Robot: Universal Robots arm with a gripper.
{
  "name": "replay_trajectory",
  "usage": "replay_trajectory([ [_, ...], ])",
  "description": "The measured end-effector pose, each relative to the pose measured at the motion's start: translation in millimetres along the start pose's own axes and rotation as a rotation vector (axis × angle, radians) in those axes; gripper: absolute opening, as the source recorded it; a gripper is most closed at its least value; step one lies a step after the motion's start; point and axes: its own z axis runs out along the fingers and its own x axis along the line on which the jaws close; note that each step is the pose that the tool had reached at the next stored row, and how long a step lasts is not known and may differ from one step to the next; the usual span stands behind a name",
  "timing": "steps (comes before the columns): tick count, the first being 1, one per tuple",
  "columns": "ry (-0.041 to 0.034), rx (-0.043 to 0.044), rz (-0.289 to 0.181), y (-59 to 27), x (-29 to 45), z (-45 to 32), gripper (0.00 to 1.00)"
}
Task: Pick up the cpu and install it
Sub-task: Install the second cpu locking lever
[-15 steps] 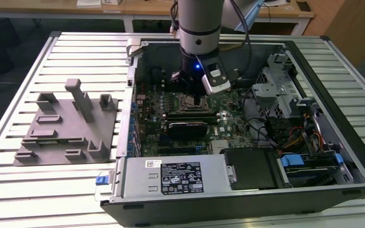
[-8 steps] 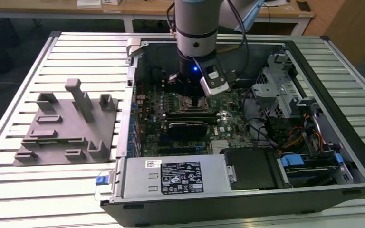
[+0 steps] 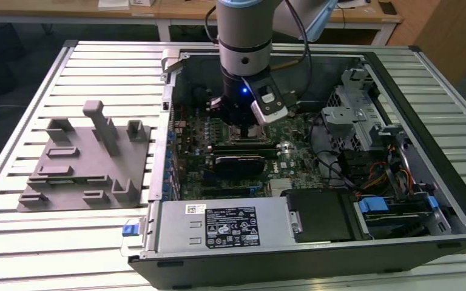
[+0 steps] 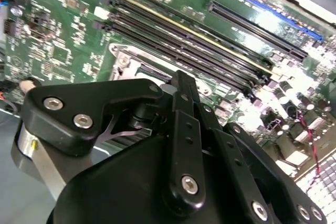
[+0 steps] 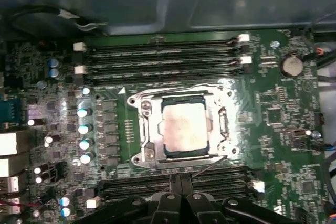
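Note:
The cpu, a small square chip with a dull silver top, lies flat inside the metal-framed socket on the green motherboard. In the first wrist view my gripper hangs a little above the board just beside the socket, its two black fingers pressed together with nothing between them. In the exterior view the arm reaches straight down into the open computer case, and the gripper is over the middle of the board. The second wrist view shows the gripper's black linkage with part of the socket frame beyond it.
Long black memory slots run on both sides of the socket. A row of capacitors stands near it. The case holds a power supply, a drive cage and cables. A grey fixture sits on the slatted table at the exterior view's left.

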Motion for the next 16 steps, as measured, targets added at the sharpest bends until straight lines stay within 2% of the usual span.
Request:
replay_trajectory([
  [5,0.0006,-0.0011,-0.014,-2.3,8.7,1.8,0.11],
  [12,0.001,-0.002,-0.021,-2.9,9.5,2.3,0.11],
  [16,0.0015,-0.0095,-0.022,-8.9,10.4,2.6,0.11],
])
